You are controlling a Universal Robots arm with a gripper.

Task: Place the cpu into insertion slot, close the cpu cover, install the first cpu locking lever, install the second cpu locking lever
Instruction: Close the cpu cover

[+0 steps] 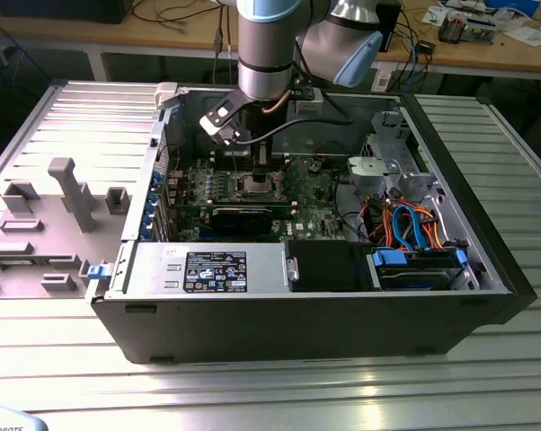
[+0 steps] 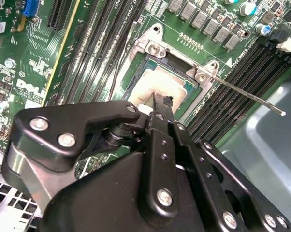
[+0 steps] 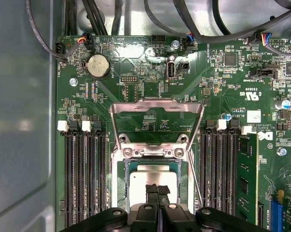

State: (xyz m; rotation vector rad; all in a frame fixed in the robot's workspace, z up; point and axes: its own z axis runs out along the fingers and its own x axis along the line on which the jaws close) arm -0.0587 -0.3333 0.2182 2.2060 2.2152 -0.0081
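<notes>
Where pincer [image 3: 157, 188] points, square silver cpu [image 3: 139, 176] lies.

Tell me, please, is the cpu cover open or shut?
Open: the cpu cover lies folded back from the insertion slot, leaving the cpu uncovered.

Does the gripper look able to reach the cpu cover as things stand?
Probably yes. The cpu cover is swung open just past the cpu, with nothing lying across its frame, and the gripper hangs right above the cpu beside it.

Ribbed table [image 1: 252, 395] w/ PC case [image 1: 297, 328] (grey fixtures [image 1: 73, 193] beside)
</notes>
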